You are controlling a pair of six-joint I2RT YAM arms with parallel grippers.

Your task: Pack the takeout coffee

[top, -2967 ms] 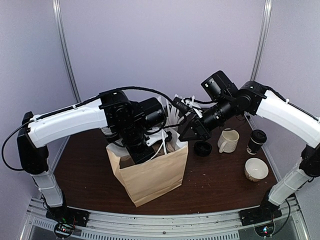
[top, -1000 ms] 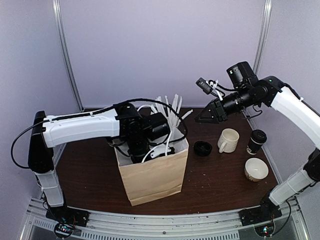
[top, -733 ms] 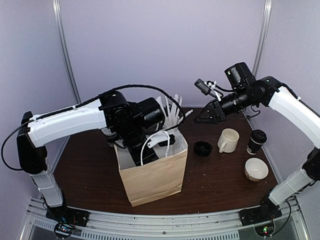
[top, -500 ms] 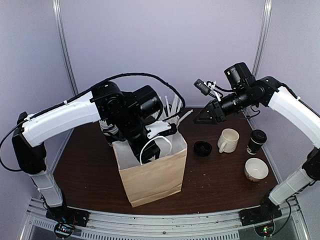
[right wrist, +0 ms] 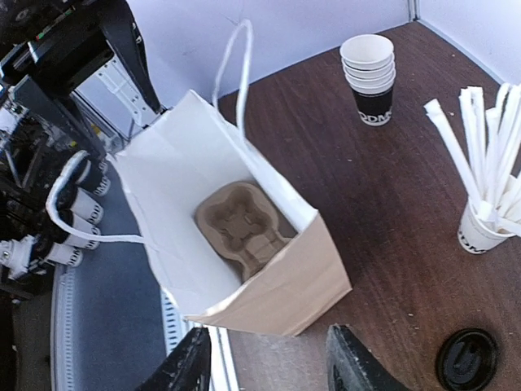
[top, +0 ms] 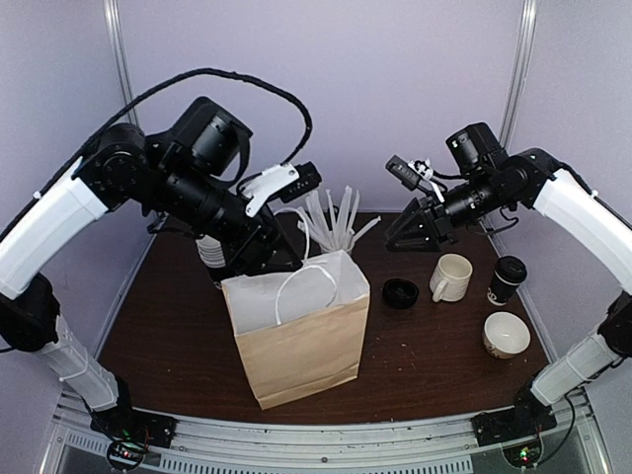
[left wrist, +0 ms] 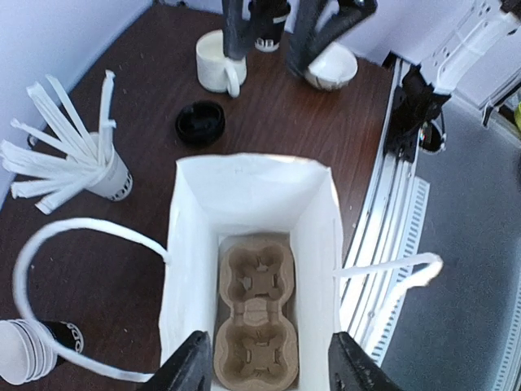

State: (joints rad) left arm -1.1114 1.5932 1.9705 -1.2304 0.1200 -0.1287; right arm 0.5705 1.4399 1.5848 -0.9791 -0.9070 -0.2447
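The takeout coffee [top: 507,279], a black lidded cup with white lettering, stands at the right edge of the table; in the left wrist view it [left wrist: 270,18] shows partly behind the right arm's fingers. A paper bag [top: 301,341] stands open mid-table with a cardboard cup carrier [left wrist: 254,314] on its floor. My left gripper [left wrist: 273,358] hangs open high above the bag mouth, holding nothing. My right gripper [top: 415,233] is open and empty in the air, behind and to the right of the bag and well left of the coffee.
A white mug [top: 451,277] and a white bowl [top: 506,334] sit beside the coffee. A loose black lid [top: 401,292] lies right of the bag. A cup of white sticks [left wrist: 106,175] and stacked cups [right wrist: 374,77] stand behind the bag.
My left arm has lifted up and back, out of the bag mouth, and the bag's handle now stands free. My right gripper's jaws have opened wider; that arm has barely moved.
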